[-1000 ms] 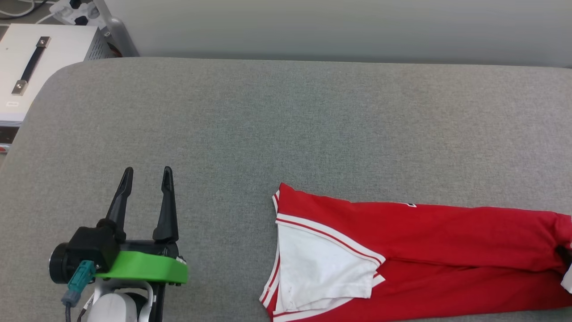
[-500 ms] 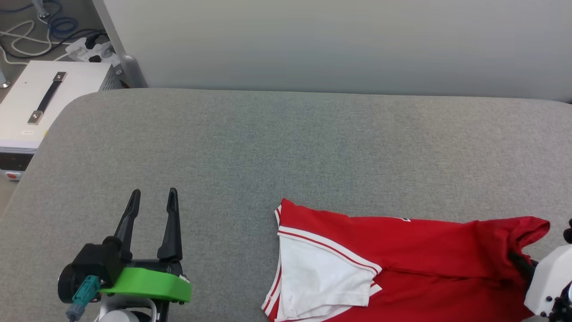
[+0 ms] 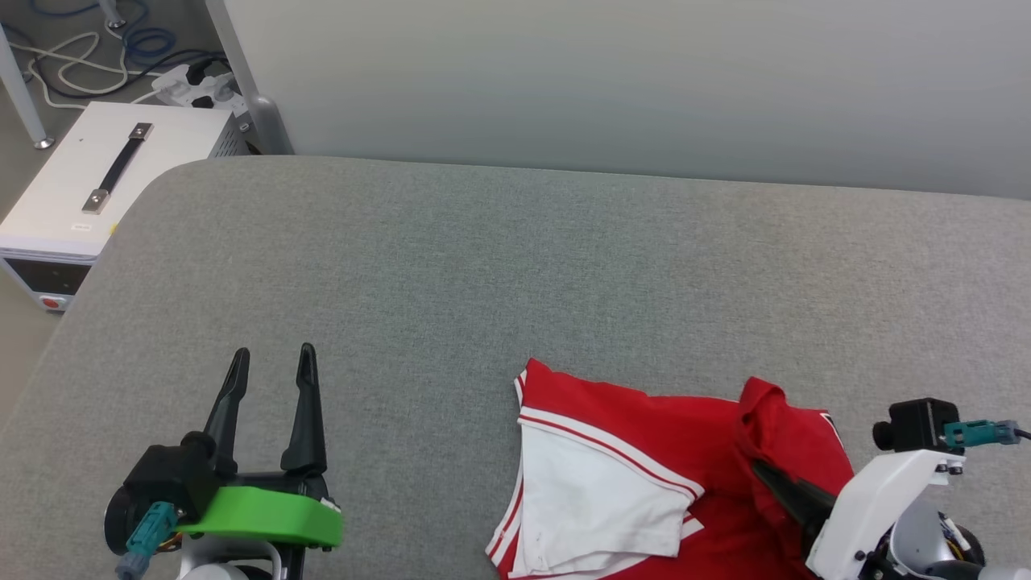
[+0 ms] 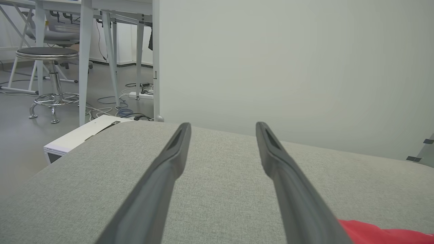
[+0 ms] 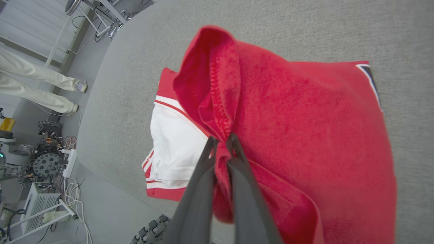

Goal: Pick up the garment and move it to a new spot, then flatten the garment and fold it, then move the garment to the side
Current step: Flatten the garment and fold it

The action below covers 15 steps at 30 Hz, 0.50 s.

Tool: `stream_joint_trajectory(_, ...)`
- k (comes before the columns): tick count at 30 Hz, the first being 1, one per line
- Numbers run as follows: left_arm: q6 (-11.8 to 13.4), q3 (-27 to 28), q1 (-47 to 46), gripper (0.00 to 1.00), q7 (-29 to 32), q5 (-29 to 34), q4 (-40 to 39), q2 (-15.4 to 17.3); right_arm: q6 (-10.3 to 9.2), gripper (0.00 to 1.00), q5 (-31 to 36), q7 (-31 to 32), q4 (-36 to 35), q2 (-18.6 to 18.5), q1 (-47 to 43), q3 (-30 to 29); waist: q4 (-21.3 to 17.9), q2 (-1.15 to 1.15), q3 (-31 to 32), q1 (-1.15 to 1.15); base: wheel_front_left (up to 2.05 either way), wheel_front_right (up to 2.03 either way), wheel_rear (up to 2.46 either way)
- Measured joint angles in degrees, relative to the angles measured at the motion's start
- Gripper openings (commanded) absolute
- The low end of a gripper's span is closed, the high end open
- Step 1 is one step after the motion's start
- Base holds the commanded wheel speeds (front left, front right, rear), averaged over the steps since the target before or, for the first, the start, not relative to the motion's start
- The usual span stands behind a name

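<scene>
We see the right gripper (image 5: 222, 139) at lower right, fingers angled up and left, pinched tight on a raised fold of the shirt (image 3: 701, 427). The shirt lies bunched on the grey pad (image 3: 483, 266) near its front edge. The left gripper (image 3: 274, 354) hovers at lower left, fingers pointing forward, spread wide and empty, well apart from the shirt.

Long black fingers (image 3: 304, 411); green bracket (image 3: 266, 515); teal plug (image 3: 151, 521); white forearm (image 3: 874, 499).

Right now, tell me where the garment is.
In the head view the garment lies at the lower right of the grey fabric surface, one red end pinched and raised by the right gripper.
</scene>
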<state>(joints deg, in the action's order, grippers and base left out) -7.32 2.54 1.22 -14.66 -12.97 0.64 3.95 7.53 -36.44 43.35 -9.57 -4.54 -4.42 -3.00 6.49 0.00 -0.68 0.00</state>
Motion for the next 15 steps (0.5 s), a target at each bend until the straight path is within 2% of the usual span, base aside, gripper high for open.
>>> stream_joint_trajectory(4,0.00,0.45,-0.01,1.00,0.00,-0.15,0.00,-0.04,0.00,0.00,-2.37,-1.62,0.22,1.40,0.54,2.41,0.50,0.00,-0.37,0.00,0.00,0.00,0.00)
stream_joint_trajectory(9,0.00,0.81,-0.05,1.00,0.00,-0.15,0.02,-0.09,0.00,0.00,-9.45,-7.73,3.99,1.47,2.25,7.62,1.25,0.00,-0.70,0.00,0.00,0.00,0.00)
stream_joint_trajectory(15,0.00,1.01,-0.05,1.00,0.00,-0.15,0.11,-0.15,0.00,0.00,-13.26,-15.81,8.79,1.55,3.67,15.05,2.15,0.00,-0.79,0.00,0.00,0.00,0.00)
